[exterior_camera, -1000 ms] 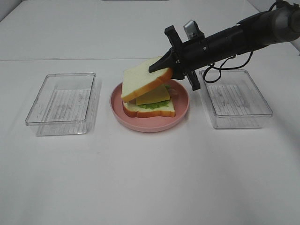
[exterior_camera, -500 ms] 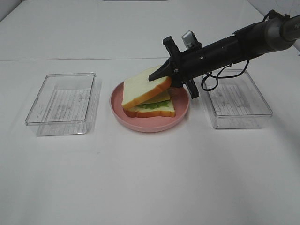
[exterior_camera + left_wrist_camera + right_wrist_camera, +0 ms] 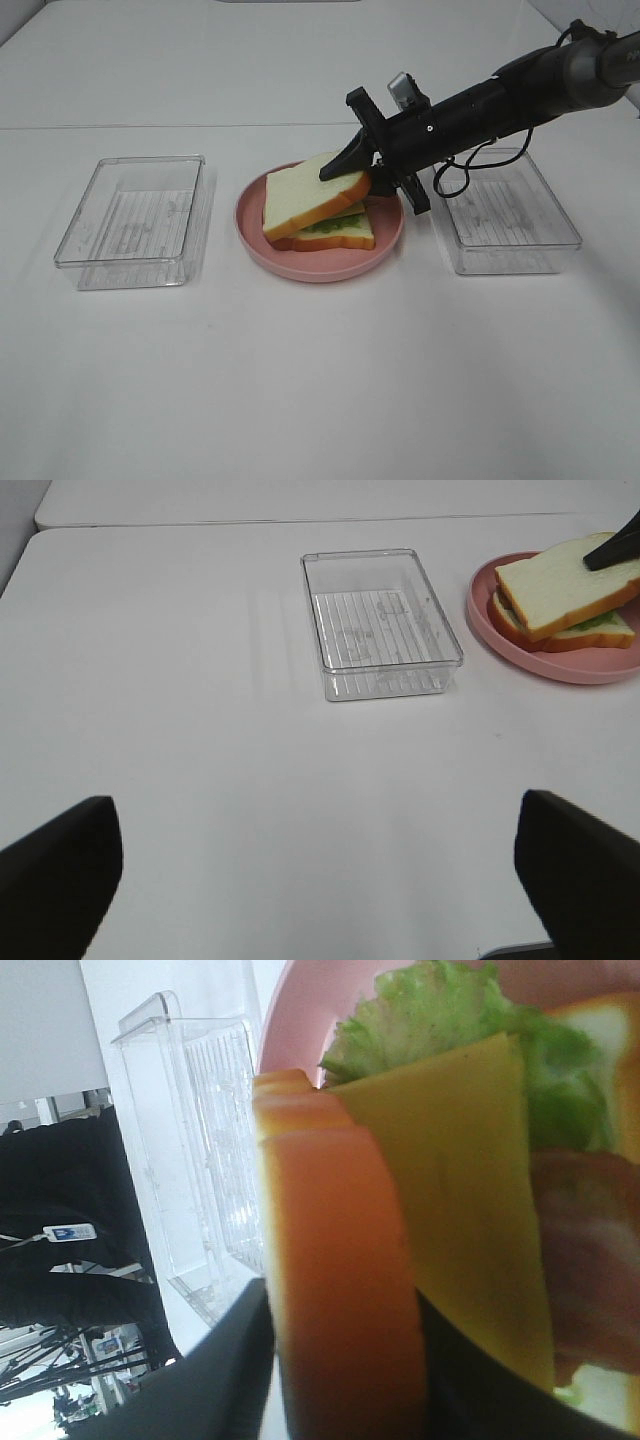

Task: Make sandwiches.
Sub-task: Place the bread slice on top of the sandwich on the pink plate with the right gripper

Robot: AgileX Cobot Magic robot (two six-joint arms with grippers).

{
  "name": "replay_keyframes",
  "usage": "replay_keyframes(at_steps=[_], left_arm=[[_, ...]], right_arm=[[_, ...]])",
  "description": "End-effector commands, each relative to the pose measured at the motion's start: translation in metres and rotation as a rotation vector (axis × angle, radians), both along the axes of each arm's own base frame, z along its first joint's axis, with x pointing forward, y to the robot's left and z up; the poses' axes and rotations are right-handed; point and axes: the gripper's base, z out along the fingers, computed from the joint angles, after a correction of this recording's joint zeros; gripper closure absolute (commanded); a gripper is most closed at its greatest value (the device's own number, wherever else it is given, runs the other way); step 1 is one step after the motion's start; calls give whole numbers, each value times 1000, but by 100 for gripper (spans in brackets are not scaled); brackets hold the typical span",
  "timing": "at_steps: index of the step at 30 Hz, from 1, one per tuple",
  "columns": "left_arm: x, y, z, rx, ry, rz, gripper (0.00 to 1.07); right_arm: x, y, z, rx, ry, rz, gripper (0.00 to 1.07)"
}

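Observation:
The sandwiches are one toy stack on the pink plate (image 3: pixel 252 228) at the table's middle. The bottom bread slice (image 3: pixel 345 238) carries green lettuce (image 3: pixel 440 1020), a yellow cheese square (image 3: pixel 470 1180) and brown bacon (image 3: pixel 590 1250). The top bread slice (image 3: pixel 305 195) lies tilted on this stack, its right edge raised. My right gripper (image 3: pixel 345 175) reaches in from the right with its fingers around that raised edge; the orange crust (image 3: pixel 340 1290) sits between both dark fingers. My left gripper (image 3: pixel 320 880) hangs open over bare table, well away from the plate (image 3: pixel 480 600).
A clear plastic box (image 3: pixel 135 215) stands left of the plate, and another clear box (image 3: pixel 505 210) stands to its right under the right arm. The left box (image 3: pixel 380 620) shows in the left wrist view too. White table surrounds everything.
My right gripper has lowered the top bread slice from above the cheese down onto the stack, which now hides most of the cheese from the high camera. The left gripper has not moved.

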Motion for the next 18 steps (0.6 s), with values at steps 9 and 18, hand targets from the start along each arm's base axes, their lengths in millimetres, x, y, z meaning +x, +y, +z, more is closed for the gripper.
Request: replay_keyframes(at_steps=[9,18], left_arm=[[-3,-1,1,-12,-40,-3,8],[-3,-1,1,-12,-40,-3,8]], right_arm=[[4,-5,30,-67,-105,-20,47],[0,-6,40,-93,-125,12,47]])
